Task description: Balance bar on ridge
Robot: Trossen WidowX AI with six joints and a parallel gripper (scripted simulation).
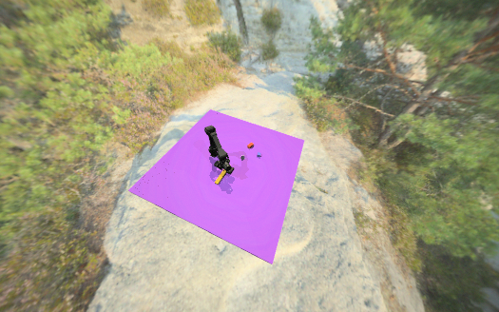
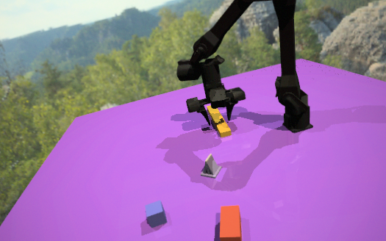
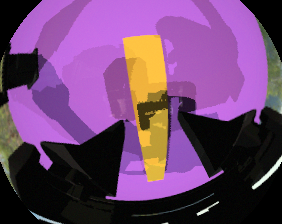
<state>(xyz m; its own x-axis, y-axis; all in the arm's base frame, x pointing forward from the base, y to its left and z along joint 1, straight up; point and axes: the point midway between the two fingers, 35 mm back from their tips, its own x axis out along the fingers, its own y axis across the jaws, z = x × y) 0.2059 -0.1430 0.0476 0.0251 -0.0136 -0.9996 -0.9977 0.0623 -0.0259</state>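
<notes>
Top view: the arm stands toward the far part of the purple surface [image 1: 258, 224]; the yellow bar [image 1: 220, 177] lies flat just in front of it, well in from every edge

Exterior view: the hand [image 2: 215, 114] is lowered over the bar [image 2: 219, 123], fingers spread partly open, one on each side, gripping nothing. The grey ridge [image 2: 210, 166] stands apart from the bar, nearer the front edge. A blue cube [image 2: 155, 213] and an orange block [image 2: 230, 222] sit by the front edge

Wrist view: the bar [image 3: 146, 103] runs lengthwise between the two dark fingers, with purple visible on both sides of it
</notes>
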